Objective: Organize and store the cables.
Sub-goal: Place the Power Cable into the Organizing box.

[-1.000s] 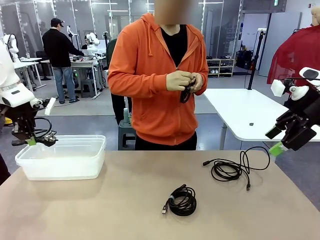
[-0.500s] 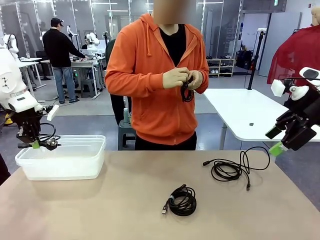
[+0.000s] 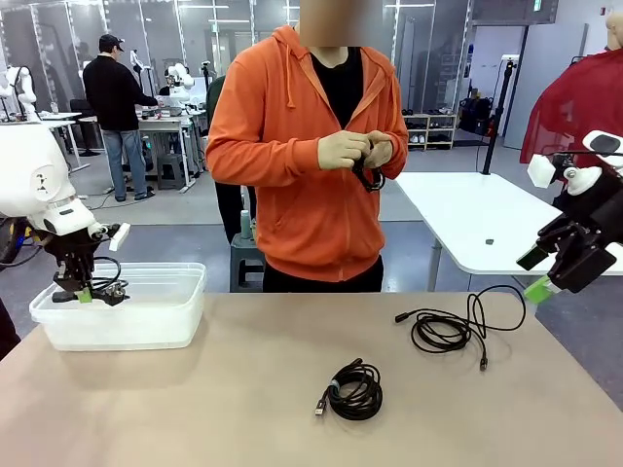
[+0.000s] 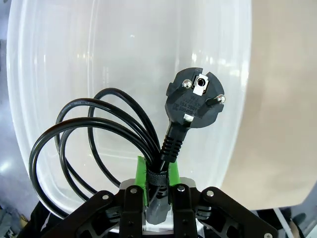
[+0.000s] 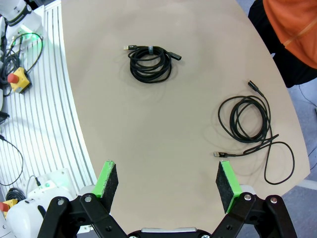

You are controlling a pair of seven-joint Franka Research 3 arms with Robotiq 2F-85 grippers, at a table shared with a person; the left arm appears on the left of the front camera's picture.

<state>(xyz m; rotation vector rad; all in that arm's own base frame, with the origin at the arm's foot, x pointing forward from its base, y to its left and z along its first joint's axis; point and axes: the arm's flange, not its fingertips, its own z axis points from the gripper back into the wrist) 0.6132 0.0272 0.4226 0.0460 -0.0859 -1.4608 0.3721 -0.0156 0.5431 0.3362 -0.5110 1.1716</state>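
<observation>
My left gripper (image 3: pixel 86 293) is shut on a coiled black power cable (image 3: pixel 105 288) and holds it just above the clear plastic bin (image 3: pixel 146 316). In the left wrist view the green pads (image 4: pixel 141 174) pinch the cable (image 4: pixel 106 129) below its round plug (image 4: pixel 194 98), with the bin's floor (image 4: pixel 99 44) underneath. A tied black bundle (image 3: pixel 355 390) lies mid-table, and a looser cable (image 3: pixel 450 331) lies to its right. At the table's right edge my right gripper (image 3: pixel 538 274) hangs open and empty. From its wrist view (image 5: pixel 168 184), both table cables show: the bundle (image 5: pixel 150 62) and the loose one (image 5: pixel 250 123).
A person in an orange hoodie stands at the far side, both hands (image 3: pixel 352 151) working on another black cable (image 3: pixel 368 176). The bin sits at the table's left end. A white table (image 3: pixel 487 219) stands behind on the right.
My left arm has carried the cable rightward, from the bin's left rim to over its inside. The right arm has stayed still. The person's hands have shifted slightly on their cable.
</observation>
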